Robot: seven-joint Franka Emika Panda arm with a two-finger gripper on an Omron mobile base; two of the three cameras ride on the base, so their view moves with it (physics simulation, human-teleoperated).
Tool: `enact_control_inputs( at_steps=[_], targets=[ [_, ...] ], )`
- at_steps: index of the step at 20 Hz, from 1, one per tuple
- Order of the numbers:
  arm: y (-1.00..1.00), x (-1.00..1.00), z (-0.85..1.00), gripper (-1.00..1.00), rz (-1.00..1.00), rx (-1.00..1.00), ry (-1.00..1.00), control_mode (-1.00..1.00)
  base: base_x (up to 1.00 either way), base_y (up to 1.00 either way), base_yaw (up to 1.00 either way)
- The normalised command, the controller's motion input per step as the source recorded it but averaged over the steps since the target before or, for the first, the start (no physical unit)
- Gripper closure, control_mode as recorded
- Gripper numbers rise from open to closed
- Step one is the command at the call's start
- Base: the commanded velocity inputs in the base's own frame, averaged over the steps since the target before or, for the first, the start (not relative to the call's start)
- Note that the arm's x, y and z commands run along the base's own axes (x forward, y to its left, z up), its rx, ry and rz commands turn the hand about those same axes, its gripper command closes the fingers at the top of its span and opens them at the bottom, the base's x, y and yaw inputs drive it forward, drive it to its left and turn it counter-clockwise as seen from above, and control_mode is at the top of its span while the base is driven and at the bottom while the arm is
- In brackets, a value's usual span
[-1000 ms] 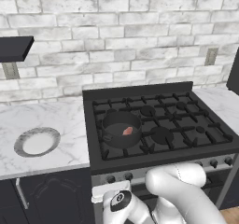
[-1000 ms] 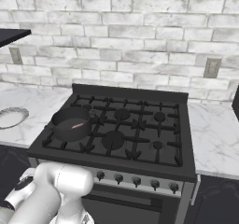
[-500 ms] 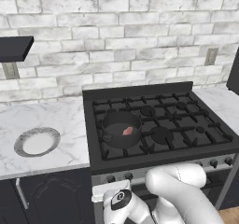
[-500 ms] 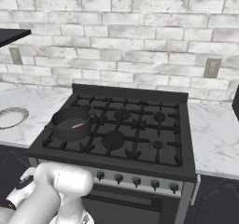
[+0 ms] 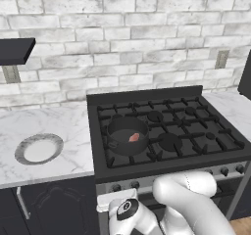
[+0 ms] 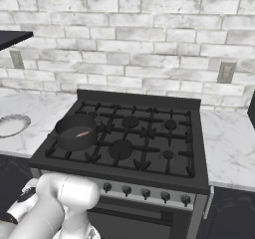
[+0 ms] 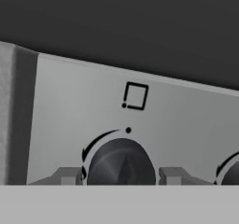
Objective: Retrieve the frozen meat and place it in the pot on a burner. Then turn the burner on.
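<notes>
The dark round pot (image 5: 121,148) (image 6: 73,143) stands on the stove's front-left burner. Inside it lies the small reddish-pink frozen meat (image 5: 134,137) (image 6: 82,133). My arm reaches down in front of the stove. In the hand view my gripper (image 7: 119,176) faces the grey control panel (image 7: 65,101). A dark round burner knob (image 7: 120,162) sits between the two fingertips (image 7: 69,176), which stand open with a small gap on each side of it. Above the knob a small square symbol (image 7: 135,96) has a dot at its lower-left corner.
A shallow grey-rimmed white dish (image 5: 20,153) (image 6: 10,125) lies on the marble counter left of the stove. Another knob (image 7: 231,171) shows at the right edge of the hand view. More knobs (image 6: 145,193) line the stove front. A brick wall stands behind.
The base views look the same as before; the pot, the meat and my arm have kept their places.
</notes>
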Motion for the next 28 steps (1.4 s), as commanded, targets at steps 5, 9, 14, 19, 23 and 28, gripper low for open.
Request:
enact_control_inputs(
  at_steps=[5, 9, 14, 19, 23, 28],
  targets=[
    [0.00, 0.00, 0.00, 1.00, 0.01, -0.06, 0.00, -1.00, 0.00, 0.00, 0.00],
    [0.00, 0.00, 0.00, 1.00, 0.02, -0.18, -0.02, -1.00, 0.00, 0.00, 0.00],
    [0.00, 0.00, 0.00, 1.00, 0.09, -0.22, -0.07, -1.00, 0.00, 0.00, 0.00],
    [0.03, 0.00, 0.00, 1.00, 0.08, -0.25, 0.00, -1.00, 0.00, 0.00, 0.00],
    [0.10, 0.01, 0.00, 1.00, 0.07, -0.29, 0.00, -1.00, 0.00, 0.00, 0.00],
    [0.07, 0.02, 0.00, 1.00, 0.08, -0.29, 0.00, -1.00, 0.00, 0.00, 0.00]
  ],
)
